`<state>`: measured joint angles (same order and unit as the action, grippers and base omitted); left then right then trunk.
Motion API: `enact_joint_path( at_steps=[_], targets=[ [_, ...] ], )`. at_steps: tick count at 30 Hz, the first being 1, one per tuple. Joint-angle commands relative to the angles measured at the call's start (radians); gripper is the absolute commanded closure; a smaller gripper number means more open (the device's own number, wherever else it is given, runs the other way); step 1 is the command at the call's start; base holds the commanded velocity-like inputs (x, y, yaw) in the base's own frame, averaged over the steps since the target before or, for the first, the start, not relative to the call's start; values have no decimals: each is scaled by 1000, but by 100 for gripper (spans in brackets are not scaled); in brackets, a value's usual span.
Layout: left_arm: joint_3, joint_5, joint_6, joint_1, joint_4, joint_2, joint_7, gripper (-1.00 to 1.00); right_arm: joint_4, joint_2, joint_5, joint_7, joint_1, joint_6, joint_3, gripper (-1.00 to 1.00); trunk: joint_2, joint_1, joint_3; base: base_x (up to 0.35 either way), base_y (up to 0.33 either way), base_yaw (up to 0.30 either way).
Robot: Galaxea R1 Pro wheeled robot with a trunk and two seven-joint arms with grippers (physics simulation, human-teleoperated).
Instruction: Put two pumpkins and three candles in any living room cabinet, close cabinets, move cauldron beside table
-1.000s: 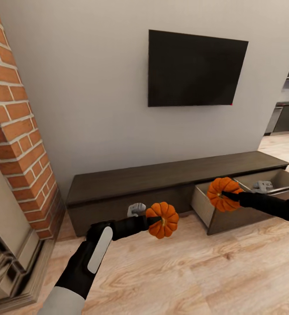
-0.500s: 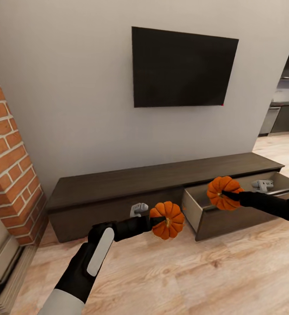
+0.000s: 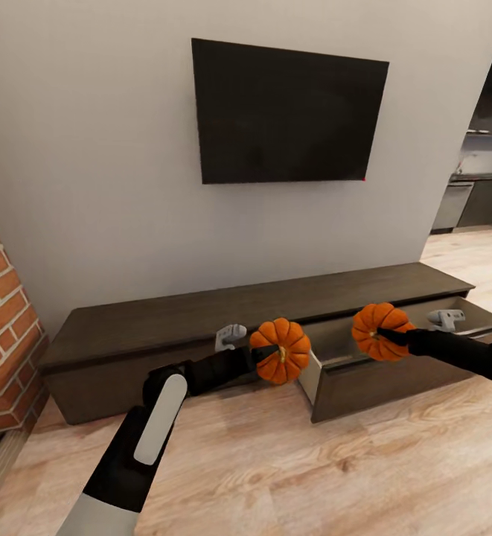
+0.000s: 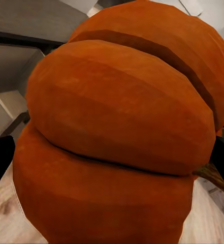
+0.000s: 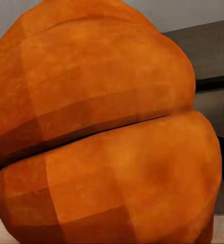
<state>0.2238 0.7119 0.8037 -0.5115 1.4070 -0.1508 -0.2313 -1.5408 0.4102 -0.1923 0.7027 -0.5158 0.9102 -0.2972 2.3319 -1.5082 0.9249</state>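
Observation:
Each arm carries an orange ribbed pumpkin. My left gripper (image 3: 272,353) is shut on one pumpkin (image 3: 281,350), held in front of the long dark-brown cabinet (image 3: 201,316), just left of its open drawer (image 3: 365,365). My right gripper (image 3: 383,335) is shut on the other pumpkin (image 3: 381,330), which hangs over that open drawer's pale interior. Up close, the left wrist view shows its pumpkin (image 4: 117,132) and the right wrist view its own pumpkin (image 5: 106,132). Candles, cauldron and table are out of view.
A black TV (image 3: 286,112) hangs on the grey wall above the cabinet. The brick fireplace (image 3: 0,335) stands at the left. Light wooden floor (image 3: 290,469) spreads in front. A kitchen area (image 3: 484,186) opens at the far right.
The head view has swung right, so fireplace, cabinet and TV slide left in the picture. Left pumpkin sits higher and closer to the drawer. Both grippers stay shut on their pumpkins.

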Motion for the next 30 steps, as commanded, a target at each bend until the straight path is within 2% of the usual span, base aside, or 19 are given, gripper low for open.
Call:
enact_joint_path(
  at_steps=[1,6,11,17,20,26,30],
  targets=[
    [-1,9,6,-1,0,0,-9,100,3,-2,-9,2,0,5,-1,100,1,0,1,166,-323,0],
    [-2,9,6,-1,0,1,-8,100,7,-7,-4,1,1,4,1,100,1,0,1,167,-322,0],
    [-3,7,5,-1,-10,3,-6,100,9,-26,2,-8,1,6,1,100,1,0,1,167,-322,0],
    [-3,6,2,-1,-13,3,-4,100,11,-30,3,-11,-1,11,-1,100,1,0,1,167,-322,0],
    [-2,8,3,-1,-8,3,-5,100,28,-31,5,-28,-4,13,0,100,1,0,1,167,-322,0],
    [-16,4,9,-14,-6,13,2,100,55,-31,-7,-121,-20,22,-3,100,1,0,1,165,-322,0],
    [-16,-2,9,-10,-6,16,13,100,60,-30,-7,-133,-22,38,-4,100,1,0,1,149,-322,0]
  ],
)
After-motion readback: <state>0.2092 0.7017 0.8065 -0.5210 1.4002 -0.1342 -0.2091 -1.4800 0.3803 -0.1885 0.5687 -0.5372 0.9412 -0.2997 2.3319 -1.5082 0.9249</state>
